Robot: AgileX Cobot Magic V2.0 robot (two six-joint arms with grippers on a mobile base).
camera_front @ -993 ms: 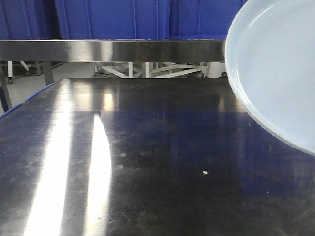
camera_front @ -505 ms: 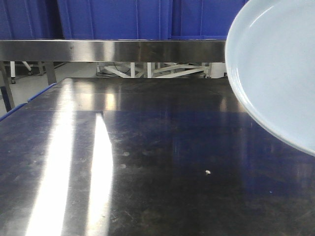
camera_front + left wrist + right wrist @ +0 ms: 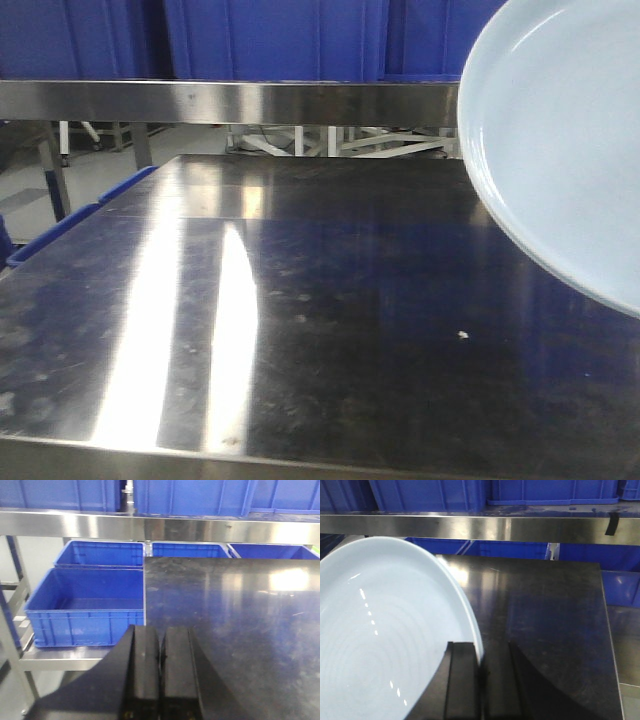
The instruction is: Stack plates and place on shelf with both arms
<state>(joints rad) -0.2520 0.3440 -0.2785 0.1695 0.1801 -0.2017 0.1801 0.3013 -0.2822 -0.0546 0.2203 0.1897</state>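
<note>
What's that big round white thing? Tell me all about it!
It is a plate: round, shallow, very pale blue-white and glossy like glazed china, with a low raised rim and faint rings inside. It looks clean and empty. It hangs tilted in the air above the dark metal table, not lying on it. The right gripper pinches its rim, and nothing else is seen touching it. The front view cuts part of it off.

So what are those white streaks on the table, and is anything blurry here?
Front view: light reflects off the steel table as two white streaks; the plate is cropped at the right edge. Left wrist view: one soft glare patch at far right, the left hand close and slightly blurred. Right wrist view: tiny glints dot the plate.
</note>
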